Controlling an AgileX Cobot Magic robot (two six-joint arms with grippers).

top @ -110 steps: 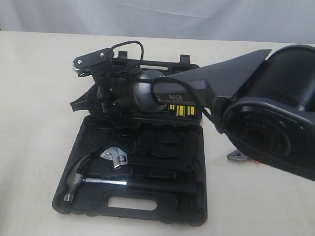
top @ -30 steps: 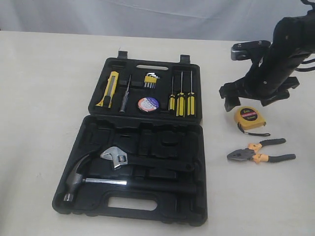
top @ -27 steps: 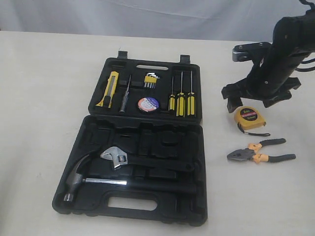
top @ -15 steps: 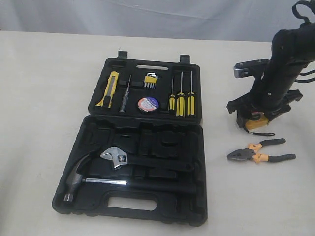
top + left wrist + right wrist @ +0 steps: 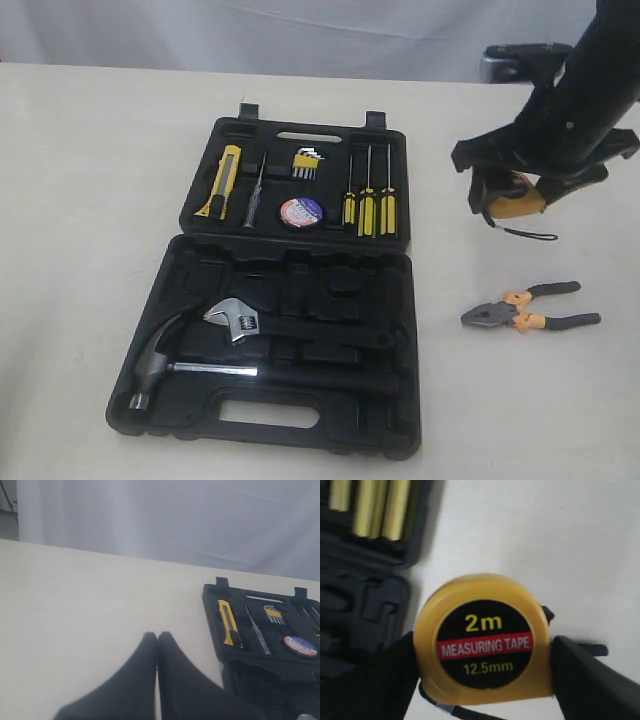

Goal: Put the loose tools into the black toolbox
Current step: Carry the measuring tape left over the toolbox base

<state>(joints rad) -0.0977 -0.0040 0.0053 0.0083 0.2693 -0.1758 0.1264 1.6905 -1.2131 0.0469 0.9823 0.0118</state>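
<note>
My right gripper [image 5: 515, 192] is shut on the yellow tape measure [image 5: 516, 196], held above the table to the right of the open black toolbox [image 5: 300, 425]; its black strap dangles below. Up close the tape measure [image 5: 485, 640] sits squeezed between both fingers. The pliers [image 5: 530, 309] with orange-black handles lie on the table below it. In the toolbox lid sit the yellow-black utility knife [image 5: 222, 180] and the black tape roll [image 5: 300, 211]. My left gripper [image 5: 157, 636] is shut on nothing, hovering over bare table left of the toolbox [image 5: 260, 630]; it is outside the exterior view.
Yellow-handled screwdrivers [image 5: 368, 205], hex keys [image 5: 307, 162] and a thin probe [image 5: 252, 195] fill the lid. A steel hammer [image 5: 170, 365] and an adjustable wrench [image 5: 235, 320] lie in the base tray. A white backdrop stands behind the table.
The right arm left the toolbox, came down over the tape measure on the table, closed on it and raised it. The pliers have not moved.
</note>
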